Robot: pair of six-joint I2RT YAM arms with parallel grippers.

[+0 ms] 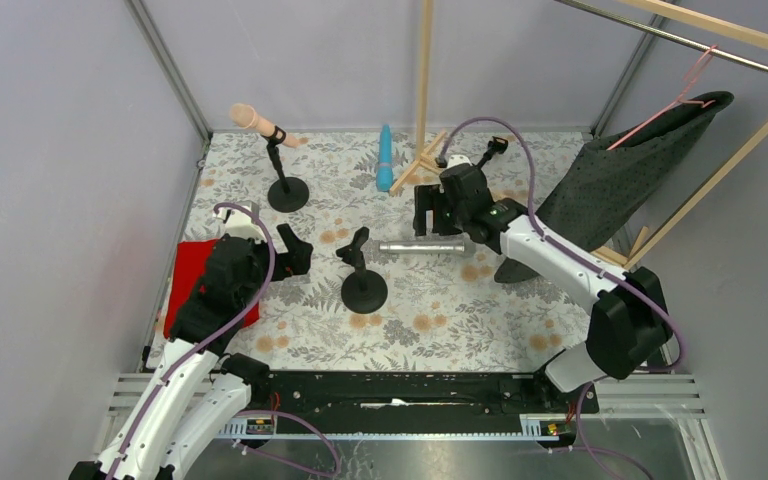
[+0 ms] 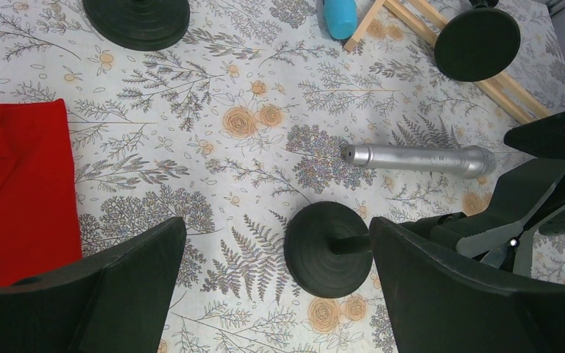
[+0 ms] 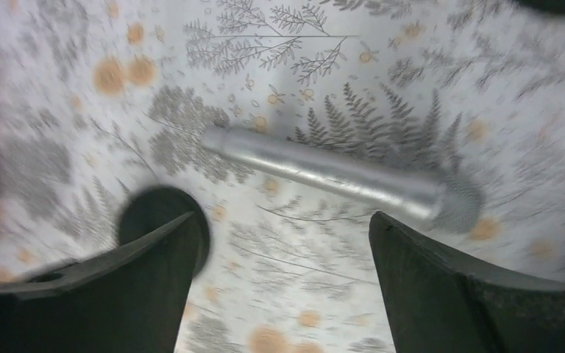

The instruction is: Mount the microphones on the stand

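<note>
Directly beneath the right gripper, the silver-grey stick-shaped microphone lies flat on the floral-patterned tablecloth. It crosses the gap between the two black fingers without touching either. The jaws stand wide apart and hold nothing; this wrist view is blurred. Seen from above, the microphone lies just right of the middle black round-based stand, whose clip is empty. The left gripper hangs to the left of that stand, jaws spread wide and grasping nothing, apart from the silver microphone.

Microphones number three. Besides the silver one on the cloth, a bright cyan-blue microphone lies at the back beside the foot of a wooden pole. A peach-pink microphone sits tilted in the clip of the back-left stand. Stands number three as well; the third stand is behind the right gripper. One red cloth lies at the left edge, and one dark speckled cloth hangs at the right.
</note>
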